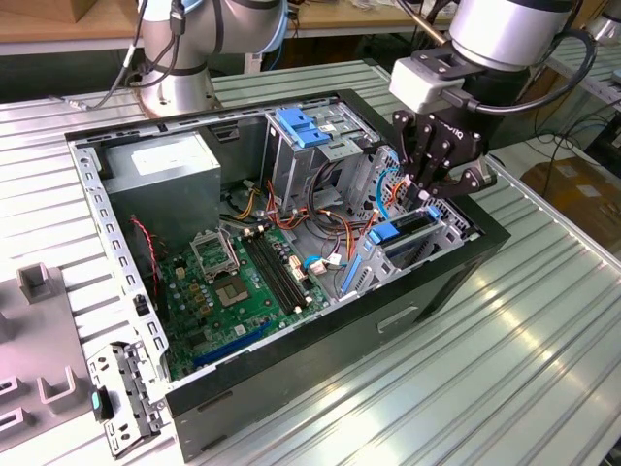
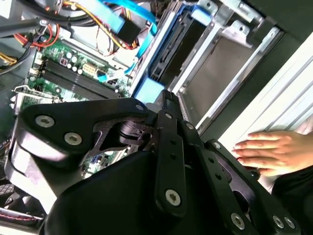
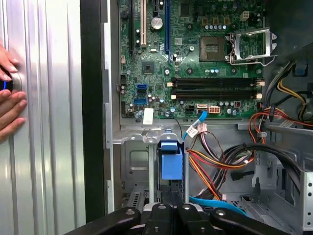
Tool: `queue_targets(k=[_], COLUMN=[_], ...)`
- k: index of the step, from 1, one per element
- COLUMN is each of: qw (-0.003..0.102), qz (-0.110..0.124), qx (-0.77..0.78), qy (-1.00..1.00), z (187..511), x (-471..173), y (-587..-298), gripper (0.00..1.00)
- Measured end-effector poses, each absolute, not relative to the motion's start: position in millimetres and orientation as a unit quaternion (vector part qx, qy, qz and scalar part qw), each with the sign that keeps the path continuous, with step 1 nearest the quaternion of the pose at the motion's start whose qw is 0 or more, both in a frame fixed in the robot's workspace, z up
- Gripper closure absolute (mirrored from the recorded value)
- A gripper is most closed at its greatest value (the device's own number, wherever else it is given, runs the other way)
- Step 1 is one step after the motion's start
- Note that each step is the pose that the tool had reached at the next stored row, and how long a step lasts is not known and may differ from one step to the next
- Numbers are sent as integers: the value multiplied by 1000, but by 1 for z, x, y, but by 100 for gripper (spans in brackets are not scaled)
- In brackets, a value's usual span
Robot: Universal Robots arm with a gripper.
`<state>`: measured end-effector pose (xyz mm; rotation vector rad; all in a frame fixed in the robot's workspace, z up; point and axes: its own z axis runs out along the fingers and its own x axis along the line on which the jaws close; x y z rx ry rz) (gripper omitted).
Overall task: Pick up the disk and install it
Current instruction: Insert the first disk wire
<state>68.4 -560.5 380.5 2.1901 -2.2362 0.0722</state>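
Currently: gripper (image 1: pixel 428 192), fingers clenched together with nothing between them, poised over the drive bay (image 1: pixel 441 228) at the exterior view's right end of the open computer case (image 1: pixel 291 374). Disk (image 1: pixel 401 233) stands on edge in that bay, blue rail uppermost, just below the fingertips; contact cannot be told. A person's hand (image 2: pixel 266 149) rests on the ribbed counter (image 1: pixel 514 369) beside the case.

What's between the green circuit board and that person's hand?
In the first wrist view: the case's black side wall, then bare ribbed table, between circuit board and hand.
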Motion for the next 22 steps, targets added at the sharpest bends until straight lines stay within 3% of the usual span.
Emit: queue_targets(k=[22], qw=[5], qz=[23], qx=[714], qy=[-700], z=[379], x=[105], y=[-560], gripper=[89])
